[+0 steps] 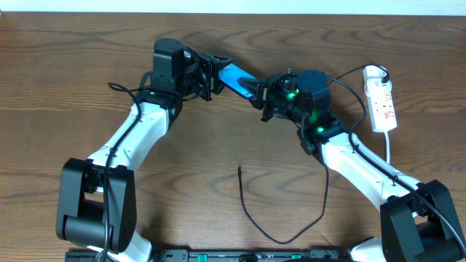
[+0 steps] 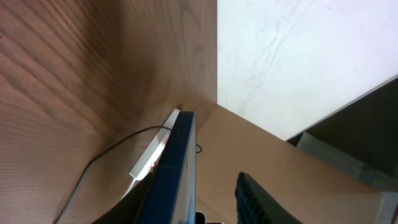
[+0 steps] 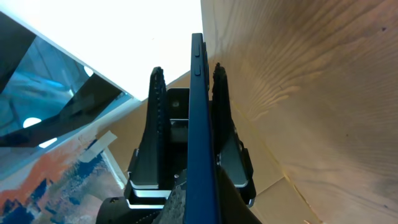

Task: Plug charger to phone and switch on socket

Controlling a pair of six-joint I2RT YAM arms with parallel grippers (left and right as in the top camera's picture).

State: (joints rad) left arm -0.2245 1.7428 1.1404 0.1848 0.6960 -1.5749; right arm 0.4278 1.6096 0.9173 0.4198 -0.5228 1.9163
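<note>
The phone, blue-faced with a dark edge, is held off the table between my two grippers. My right gripper is shut on its right end; the right wrist view shows the phone edge-on between my fingers. My left gripper is open around its left end. In the left wrist view the phone lies against one finger, with a gap to the other finger. The charger lies loose on the table, plug tip at the middle front. The socket lies at the far right.
The socket's white cord runs toward the front along the right arm. The socket also shows in the left wrist view, behind the phone, with a thin black cable beside it. The wooden table ends at a white wall behind.
</note>
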